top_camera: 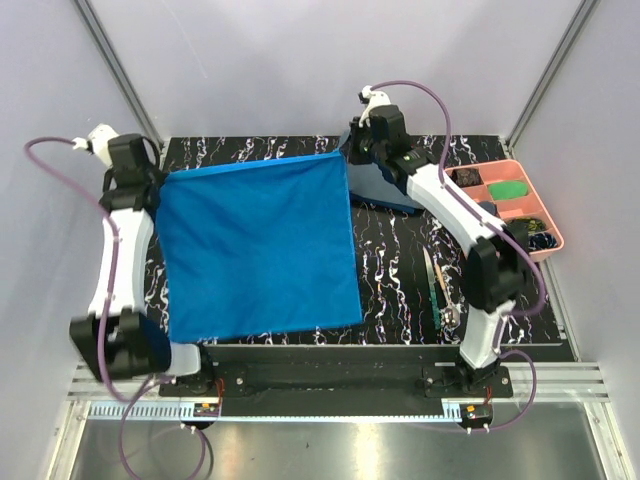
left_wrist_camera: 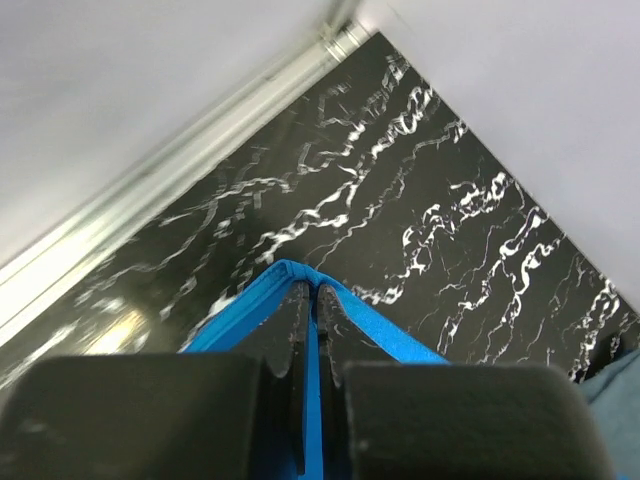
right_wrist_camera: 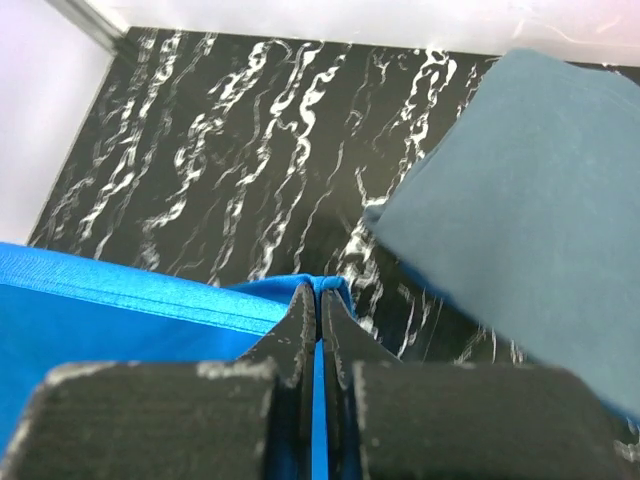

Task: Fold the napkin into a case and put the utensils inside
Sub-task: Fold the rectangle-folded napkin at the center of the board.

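Left end effector (left_wrist_camera: 312, 295) and right end effector (right_wrist_camera: 318, 298) each clenched on a far corner of the bright royal-blue thin cloth napkin (top_camera: 260, 245), spread over the black marbled table (top_camera: 400, 260). Probably light, limp, slippery; hemmed corners suit gripping.

Setting: a robotics lab, one enclosed test cell, as I stood by it.

- Pale blank wall panels (top_camera: 300, 60) closed in the bench on three sides, and bare aluminium posts (top_camera: 115, 62) held them.
- The tabletop (top_camera: 400, 260) was black with white marble veining.
- Two white-and-black arms, the left arm (top_camera: 120, 250) and the right arm (top_camera: 450, 205), stood bolted to a black rail (top_camera: 330, 378) at the near edge, above slotted aluminium decking (top_camera: 300, 412).
- Purple cables (top_camera: 50, 141) looped loose.
- Domestic items on the bench: the napkin (top_camera: 260, 250), the utensils (top_camera: 435, 280) and a pink compartment tray (top_camera: 555, 225).
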`<action>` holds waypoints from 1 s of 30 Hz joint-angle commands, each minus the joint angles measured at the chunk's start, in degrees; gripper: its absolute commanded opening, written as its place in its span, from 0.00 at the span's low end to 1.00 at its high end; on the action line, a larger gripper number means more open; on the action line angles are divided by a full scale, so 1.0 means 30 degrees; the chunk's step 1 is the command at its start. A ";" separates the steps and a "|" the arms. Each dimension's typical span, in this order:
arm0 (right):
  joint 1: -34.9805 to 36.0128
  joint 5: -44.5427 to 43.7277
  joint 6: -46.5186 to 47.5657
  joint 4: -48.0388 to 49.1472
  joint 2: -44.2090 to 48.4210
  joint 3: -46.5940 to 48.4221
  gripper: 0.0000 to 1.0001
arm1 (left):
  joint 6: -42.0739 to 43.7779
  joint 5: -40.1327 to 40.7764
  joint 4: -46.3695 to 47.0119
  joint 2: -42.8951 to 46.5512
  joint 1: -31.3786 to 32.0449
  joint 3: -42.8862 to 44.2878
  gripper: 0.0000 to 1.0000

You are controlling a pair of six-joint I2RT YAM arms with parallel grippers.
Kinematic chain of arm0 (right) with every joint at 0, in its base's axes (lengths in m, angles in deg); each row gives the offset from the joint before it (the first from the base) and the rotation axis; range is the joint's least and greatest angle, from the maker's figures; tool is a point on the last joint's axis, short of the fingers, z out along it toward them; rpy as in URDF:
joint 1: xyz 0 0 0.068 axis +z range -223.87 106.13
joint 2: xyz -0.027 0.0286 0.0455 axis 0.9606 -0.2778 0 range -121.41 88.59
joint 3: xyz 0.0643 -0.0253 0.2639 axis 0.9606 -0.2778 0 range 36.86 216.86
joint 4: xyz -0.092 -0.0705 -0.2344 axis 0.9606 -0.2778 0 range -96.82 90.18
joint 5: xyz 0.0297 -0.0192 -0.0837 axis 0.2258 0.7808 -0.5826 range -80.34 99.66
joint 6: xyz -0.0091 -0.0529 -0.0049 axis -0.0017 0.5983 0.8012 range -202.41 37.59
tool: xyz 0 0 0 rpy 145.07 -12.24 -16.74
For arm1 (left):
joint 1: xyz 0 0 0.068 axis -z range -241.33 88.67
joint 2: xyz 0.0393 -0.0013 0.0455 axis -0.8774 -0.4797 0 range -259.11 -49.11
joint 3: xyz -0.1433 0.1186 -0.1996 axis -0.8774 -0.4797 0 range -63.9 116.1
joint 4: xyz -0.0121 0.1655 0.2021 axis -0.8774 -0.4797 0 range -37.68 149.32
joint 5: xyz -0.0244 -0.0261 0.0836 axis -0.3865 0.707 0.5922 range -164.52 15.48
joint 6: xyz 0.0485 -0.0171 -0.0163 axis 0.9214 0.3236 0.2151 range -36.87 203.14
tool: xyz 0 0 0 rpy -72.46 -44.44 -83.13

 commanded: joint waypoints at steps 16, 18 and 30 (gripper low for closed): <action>-0.1602 0.4724 -0.1902 0.0485 -0.3941 0.1698 0.00 | 0.0656 -0.5492 0.0009 -0.8142 -0.1311 0.3910 0.00; -0.1602 0.5284 -0.2489 0.0542 -0.3004 -0.0140 0.00 | 0.0891 -0.4820 -0.1165 -0.7499 -0.1486 0.3267 0.00; -0.0987 0.8389 -0.5158 0.2972 -0.1184 -0.6976 0.00 | 0.4320 -0.1656 -0.3921 -0.8490 -0.1721 0.1889 0.00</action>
